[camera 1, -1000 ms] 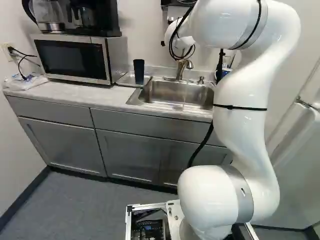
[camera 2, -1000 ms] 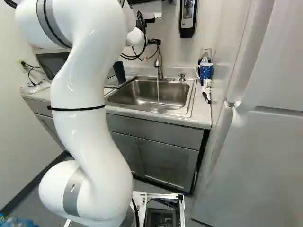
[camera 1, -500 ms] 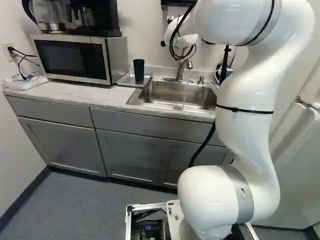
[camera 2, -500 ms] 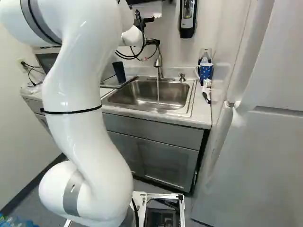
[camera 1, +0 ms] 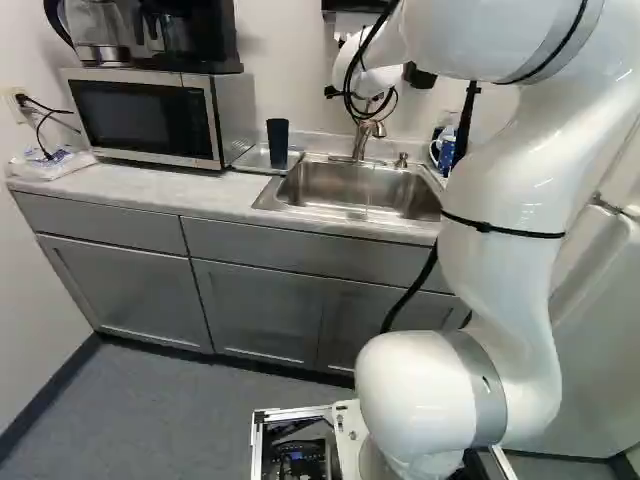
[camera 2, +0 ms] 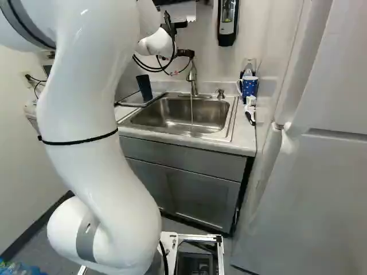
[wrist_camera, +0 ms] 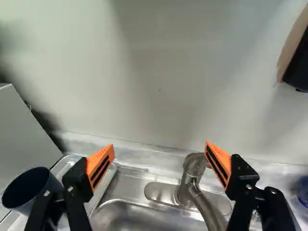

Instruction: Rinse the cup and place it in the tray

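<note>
The claw [wrist_camera: 159, 146] is wide open, holding nothing. The cup [camera 1: 277, 143] stands in the tray [camera 1: 249, 160], left of the sink [camera 1: 318, 188]. Caution: descending here may strike the faucet [wrist_camera: 193, 166]. The microwave [camera 1: 237, 112] limits clearance left; more room lies right, above the basin.

Logged black coffee maker [camera 1: 190, 35] atop microwave [camera 1: 145, 118], left side of left base view. Noted blue spotted mug [camera 2: 249, 86] on counter [camera 1: 110, 186], dispenser [camera 2: 227, 24] on wall [camera 1: 285, 60].
</note>
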Robot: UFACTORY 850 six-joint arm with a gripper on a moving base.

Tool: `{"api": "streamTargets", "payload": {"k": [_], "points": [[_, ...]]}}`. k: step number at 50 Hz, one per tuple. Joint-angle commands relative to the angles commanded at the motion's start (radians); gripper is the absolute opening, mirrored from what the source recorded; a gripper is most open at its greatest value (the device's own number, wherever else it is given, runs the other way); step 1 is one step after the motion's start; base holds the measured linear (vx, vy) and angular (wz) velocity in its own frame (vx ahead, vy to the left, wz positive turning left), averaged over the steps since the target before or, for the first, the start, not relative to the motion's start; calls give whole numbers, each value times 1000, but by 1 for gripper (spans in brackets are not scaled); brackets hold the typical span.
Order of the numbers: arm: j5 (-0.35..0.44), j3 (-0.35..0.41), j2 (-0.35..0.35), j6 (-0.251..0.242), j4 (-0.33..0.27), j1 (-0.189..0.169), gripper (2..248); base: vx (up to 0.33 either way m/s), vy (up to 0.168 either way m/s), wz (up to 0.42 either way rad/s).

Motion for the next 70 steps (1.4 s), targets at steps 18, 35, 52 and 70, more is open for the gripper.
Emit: {"api": "streamTargets", "payload": {"k": [18,35,52,70], "points": [[-27,72,65,0,0,-2,247,0,0,0],[-27,146,133,0,0,-15,247,0,0,0],[-27,235,218,0,0,-35,247,0,0,0],[-35,327,310,0,0,-59,247,0,0,0]]}}
